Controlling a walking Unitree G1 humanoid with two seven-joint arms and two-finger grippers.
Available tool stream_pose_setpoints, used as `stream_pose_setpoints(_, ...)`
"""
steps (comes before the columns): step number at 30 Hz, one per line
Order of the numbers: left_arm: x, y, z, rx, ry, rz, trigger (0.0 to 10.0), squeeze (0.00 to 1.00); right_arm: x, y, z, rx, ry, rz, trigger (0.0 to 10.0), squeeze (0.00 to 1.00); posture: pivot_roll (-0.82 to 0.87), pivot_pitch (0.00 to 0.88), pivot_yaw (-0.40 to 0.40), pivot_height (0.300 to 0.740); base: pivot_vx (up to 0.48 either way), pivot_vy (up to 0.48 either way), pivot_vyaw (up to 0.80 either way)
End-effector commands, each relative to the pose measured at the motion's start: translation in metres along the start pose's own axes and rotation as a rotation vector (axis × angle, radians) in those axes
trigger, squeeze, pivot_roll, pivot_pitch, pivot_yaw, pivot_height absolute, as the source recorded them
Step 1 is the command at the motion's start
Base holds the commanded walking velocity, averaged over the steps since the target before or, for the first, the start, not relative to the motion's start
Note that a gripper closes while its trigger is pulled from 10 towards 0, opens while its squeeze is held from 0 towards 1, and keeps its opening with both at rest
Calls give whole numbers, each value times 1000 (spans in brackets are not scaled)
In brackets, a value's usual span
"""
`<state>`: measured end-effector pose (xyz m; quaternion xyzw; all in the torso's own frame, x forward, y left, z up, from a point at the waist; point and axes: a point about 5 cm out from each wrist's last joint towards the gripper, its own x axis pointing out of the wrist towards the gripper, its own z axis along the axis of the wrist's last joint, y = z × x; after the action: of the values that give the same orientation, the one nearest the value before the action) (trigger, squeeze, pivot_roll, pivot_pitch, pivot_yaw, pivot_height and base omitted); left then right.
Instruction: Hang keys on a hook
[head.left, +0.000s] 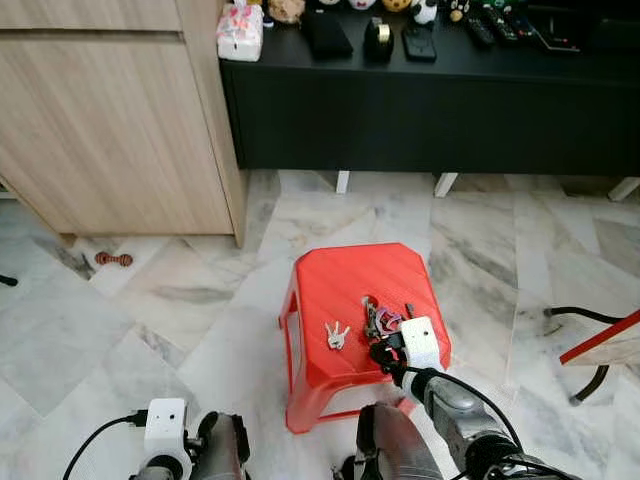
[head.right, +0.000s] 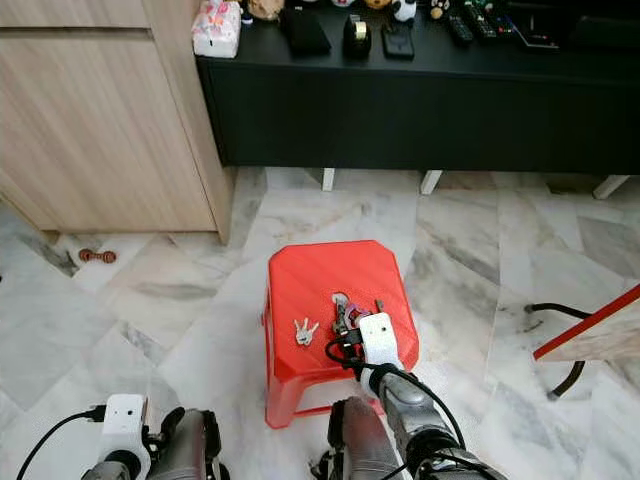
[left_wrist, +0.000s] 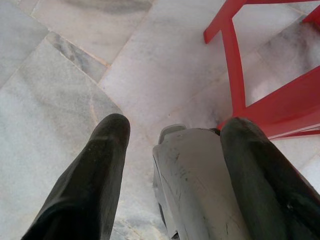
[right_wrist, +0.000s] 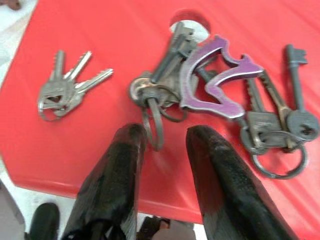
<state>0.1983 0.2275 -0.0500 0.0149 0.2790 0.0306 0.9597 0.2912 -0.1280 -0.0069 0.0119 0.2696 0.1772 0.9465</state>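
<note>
A big bunch of keys (right_wrist: 220, 95) (with a purple carabiner) is seen lying on the red stool (head.left: 340, 280), beside a small set of keys (right_wrist: 67, 87). The right gripper (right_wrist: 165, 145) is held just over the bunch, jaws released. The left gripper (left_wrist: 172, 145) is hung low, jaws parted.

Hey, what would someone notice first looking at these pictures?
The bright red stool on the pale marble floor stands out first. On its seat lie a big key bunch with a purple carabiner and a small set of silver keys, with the right gripper open just short of the bunch.
</note>
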Motion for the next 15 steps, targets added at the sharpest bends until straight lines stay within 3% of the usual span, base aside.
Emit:
stream_pose_setpoints(1,-25,-15,-55,-20,222,-41,10000,0,-1,-1,-2,15,-7,1,2196,0,73,266,-153,618,0,0,0)
stream_pose_setpoints(2,-26,-14,-55,-20,224,-39,10000,0,-1,-1,-2,14,-9,4,0,0,72,265,-153,618,0,0,0)
stream_pose_setpoints(15,-25,-14,-55,-20,230,-39,10000,0,-2,-1,-2,16,-15,20,0,0,69,259,-151,618,0,0,0)
